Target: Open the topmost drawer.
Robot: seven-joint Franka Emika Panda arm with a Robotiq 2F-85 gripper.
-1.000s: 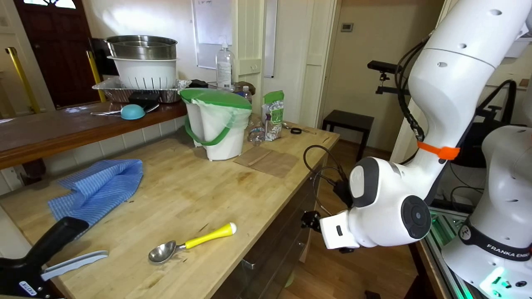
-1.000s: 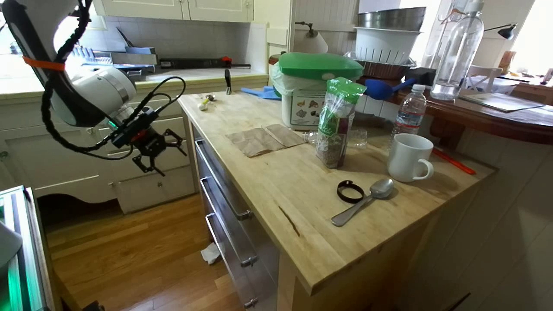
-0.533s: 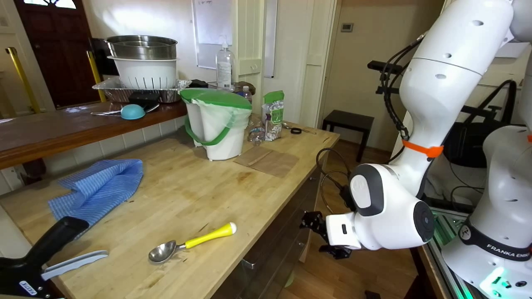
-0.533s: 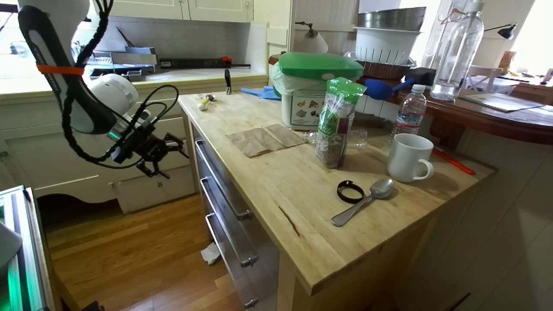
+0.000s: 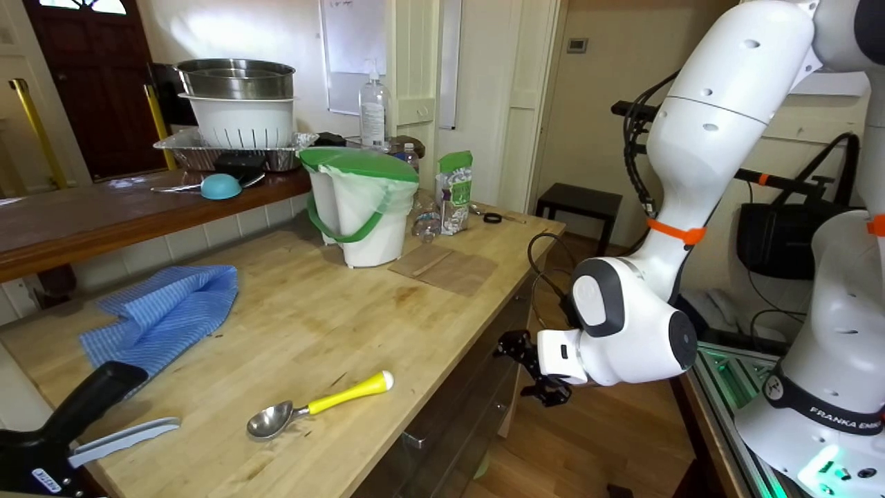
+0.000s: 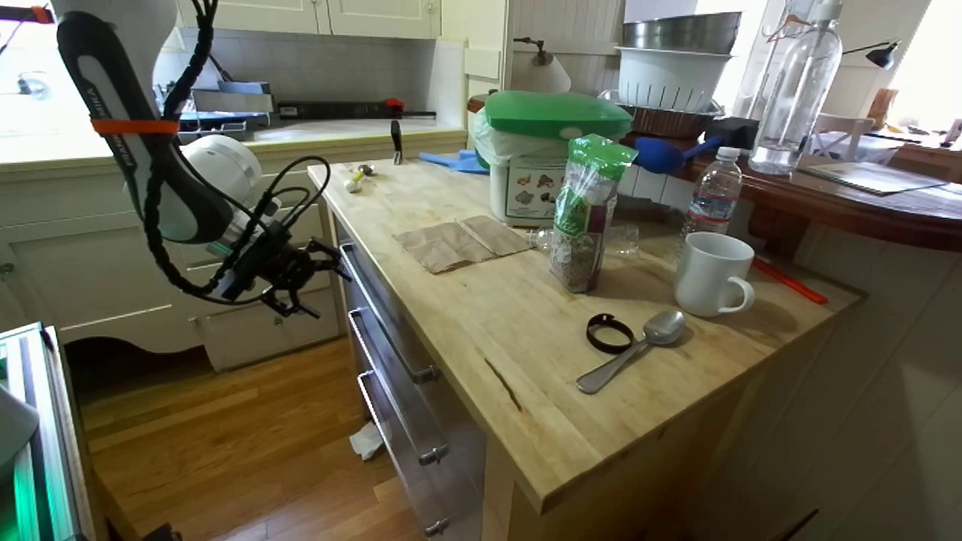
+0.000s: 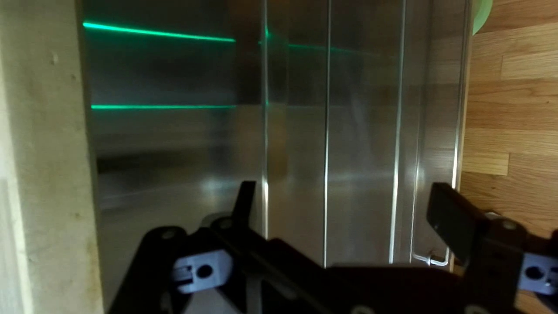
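While the tool (image 7: 346,205) stands spread, holding nothing, topmost drawer (image 6: 397,323), glossy-fronted, sits closed just ahead of it; task judged at approach stage, grasp and pull outstanding.

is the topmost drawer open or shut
Shut. In an exterior view the topmost drawer stands in line with the drawer below it, close under the countertop, with none of its inside showing.

Black tool with a grey lever (image 5: 75,413) gets chopped off at left in an exterior view, and the black two-fingered gripper (image 7: 343,192) runs off the wrist view's bottom.
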